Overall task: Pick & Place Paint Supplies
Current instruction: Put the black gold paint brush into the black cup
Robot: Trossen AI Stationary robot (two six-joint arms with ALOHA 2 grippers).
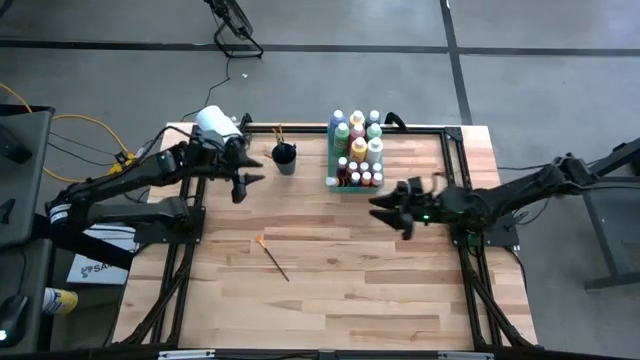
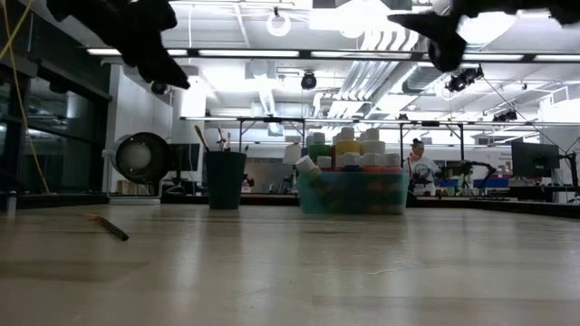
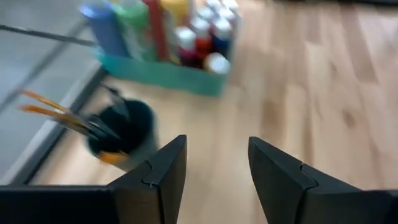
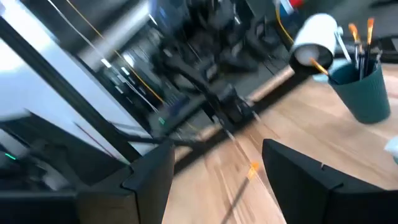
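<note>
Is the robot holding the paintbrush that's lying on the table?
No, the paintbrush lies alone on the table, with the left gripper and right gripper both empty.

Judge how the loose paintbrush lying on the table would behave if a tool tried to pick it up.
The paintbrush looks thin and lies flat on the wooden table, so it probably offers little height to pinch. Its slender handle may roll or skid if nudged. It is probably light and fairly stiff.

Teal tray point(image 1: 333, 183), multicolour bottles point(image 1: 357, 150) w/ white caps; dark cup point(image 1: 285, 157).

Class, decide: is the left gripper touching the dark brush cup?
Apart. The high view shows bare wood between the left gripper and the dark brush cup.
</note>
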